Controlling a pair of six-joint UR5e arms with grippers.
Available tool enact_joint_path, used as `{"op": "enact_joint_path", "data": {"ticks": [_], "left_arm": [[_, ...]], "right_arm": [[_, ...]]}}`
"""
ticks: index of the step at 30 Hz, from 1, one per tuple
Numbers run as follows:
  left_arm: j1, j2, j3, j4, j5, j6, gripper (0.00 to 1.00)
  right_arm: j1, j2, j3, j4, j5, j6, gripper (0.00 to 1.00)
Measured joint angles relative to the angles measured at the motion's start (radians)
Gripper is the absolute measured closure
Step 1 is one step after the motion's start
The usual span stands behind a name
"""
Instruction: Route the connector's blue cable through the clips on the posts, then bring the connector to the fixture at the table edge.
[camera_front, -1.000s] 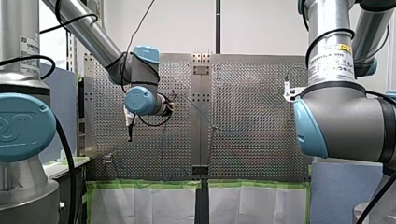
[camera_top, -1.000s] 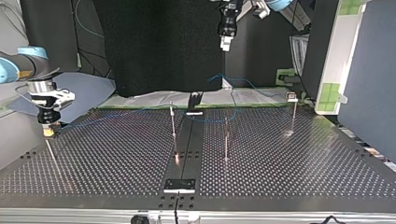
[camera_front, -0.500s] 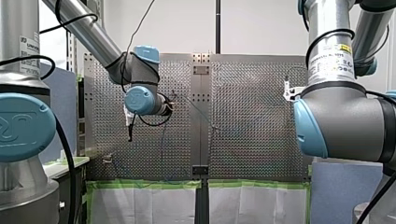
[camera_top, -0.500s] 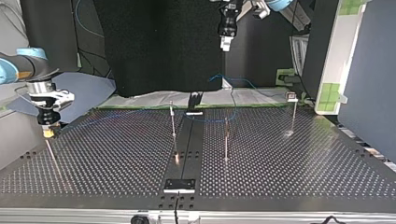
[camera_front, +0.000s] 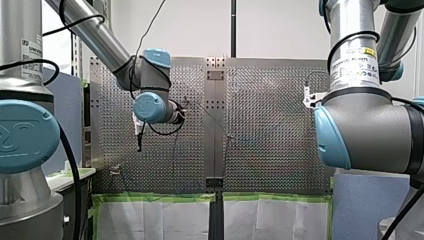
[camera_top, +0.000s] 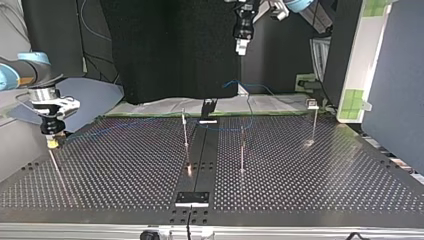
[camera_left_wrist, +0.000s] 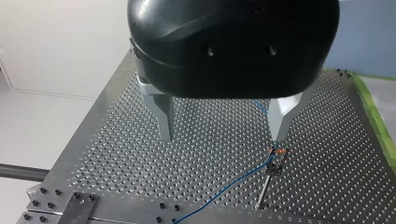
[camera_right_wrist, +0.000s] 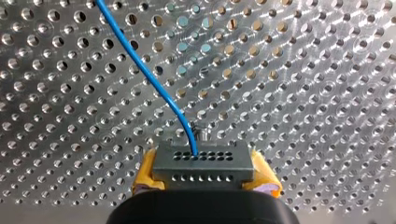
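Two yellow pads (camera_right_wrist: 145, 175) of my right claw (camera_right_wrist: 204, 175) were clamped on the grey connector (camera_right_wrist: 203, 161), holding it over the counter (camera_right_wrist: 303, 93) near its edge at the top view's left. From the connector's face the blue cable (camera_right_wrist: 154, 81) ran away across the holes toward the far edge. My left claw (camera_left_wrist: 223, 135) hung high above the counter, its metal fingers (camera_left_wrist: 163, 116) spread with nothing between them. Under it, the cable met a clip (camera_left_wrist: 276, 156) atop a thin post (camera_left_wrist: 264, 191).
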Motion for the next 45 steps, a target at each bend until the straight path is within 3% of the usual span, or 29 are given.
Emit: {"op": "enact_joint_path", "data": {"ticks": [11,19,26,28,29,30,31,32,34,35,36,45], "left_arm": [[0.0,0.0,0.001,0.0,0.0,0.0,0.0],[0.0,0.0,0.005,-0.001,0.001,0.001,0.0],[0.0,0.0,0.009,-0.002,0.001,0.003,0.0],[0.0,0.0,0.009,-0.002,0.0,0.003,0.0],[0.0,0.0,0.009,-0.002,0.0,0.003,0.0],[0.0,0.0,0.009,-0.002,0.0,0.003,0.0],[0.0,0.0,0.009,-0.002,0.0,0.003,0.0],[0.0,0.0,0.009,-0.002,0.0,0.003,0.0],[0.0,0.0,0.009,-0.002,0.0,0.003,0.0],[0.0,0.0,0.009,-0.003,0.0,0.003,0.0],[0.0,0.0,0.009,-0.003,0.0,0.003,0.0],[0.0,0.0,0.009,-0.007,0.0,0.003,0.0]], "right_arm": [[0.0,0.001,0.0,0.012,-0.008,0.008,0.99],[0.0,0.001,0.0,-0.01,-0.01,0.027,0.99],[0.001,0.001,0.0,-0.014,-0.008,0.032,0.99],[0.001,0.001,0.0,-0.014,-0.007,0.032,0.82],[0.001,0.001,-0.001,-0.006,-0.009,0.032,0.82],[0.001,0.0,-0.003,0.009,-0.013,0.031,0.68],[0.001,-0.002,-0.004,0.025,-0.018,0.03,0.47],[0.001,-0.001,-0.002,0.036,-0.021,0.031,0.47],[0.001,0.001,-0.001,0.035,-0.02,0.03,0.16],[0.001,0.002,0.0,0.035,-0.02,0.03,0.16],[0.001,0.001,0.0,0.035,-0.02,0.03,0.0],[0.001,0.001,0.0,0.034,-0.02,0.03,0.0]]}}
